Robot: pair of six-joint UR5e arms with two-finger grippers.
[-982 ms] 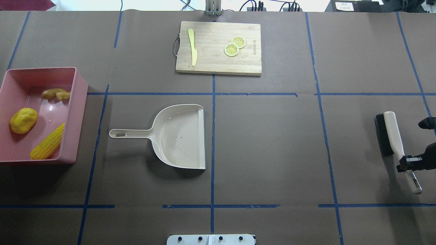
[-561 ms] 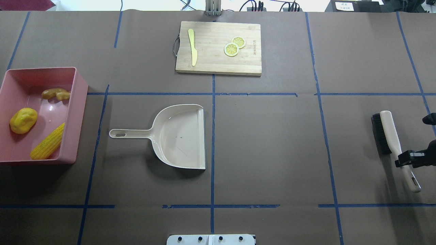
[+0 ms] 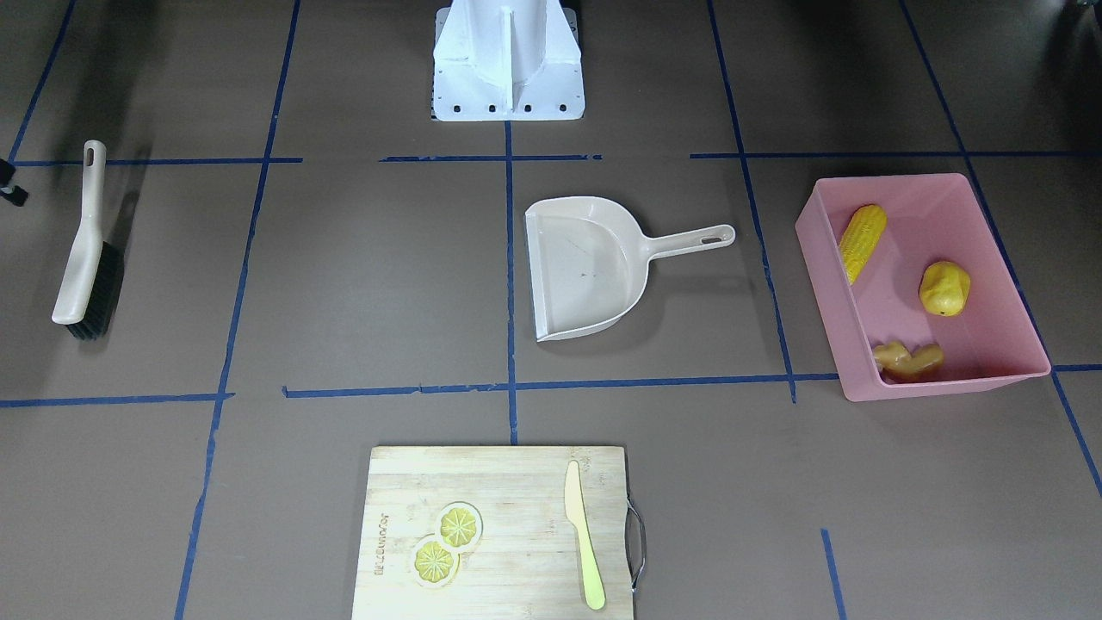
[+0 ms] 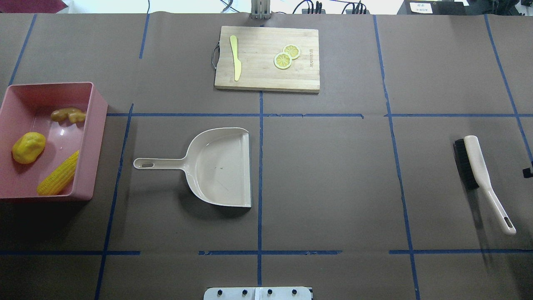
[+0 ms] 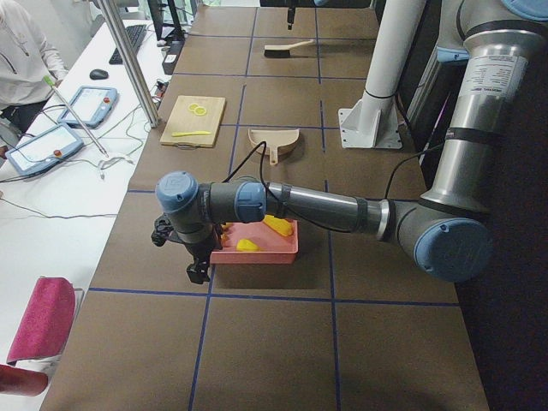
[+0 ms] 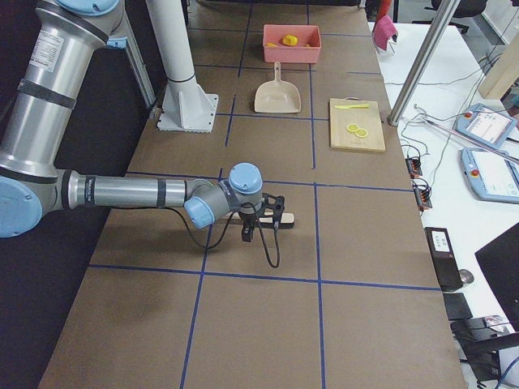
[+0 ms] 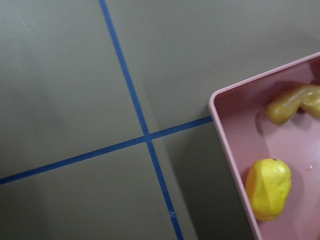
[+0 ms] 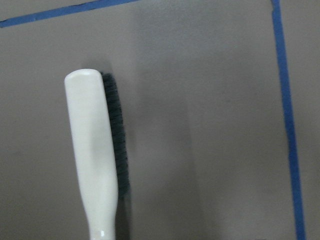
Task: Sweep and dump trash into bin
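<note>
The left gripper (image 5: 196, 272) is being held pointing down at the table (image 4: 333, 175), just left of the bin (image 4: 95, 141) near the middle of the left-side view. It is being shown only there, and its jaws are spread wide. The right gripper (image 6: 247, 233) is being held raised above the table at the centre of the right-side view, clear of the brush (image 4: 479, 166). Only a dark sliver of it is being caught at the right edge of the overhead view, and its jaws are spread wide too. In that view the brush is lying flat and free at the far right, bristles to the left and handle slanting toward the lower right. The bin is sitting at the left edge of the overhead view. All three pieces are lying inside it: the ginger (image 4: 68, 114) at the top, the potato (image 4: 28, 147) at the left, and the corn (image 4: 58, 179) against the right wall at the bottom. The dustpan (image 4: 220, 166) is lying left of centre, handle toward the bin and well apart from it. A board (image 4: 262, 77) is sitting at top centre, carrying a knife (image 4: 235, 58) and two overlapping lemon slices (image 4: 286, 56). In the left wrist view, a corner of the bin is being shown at the right edge.
</note>
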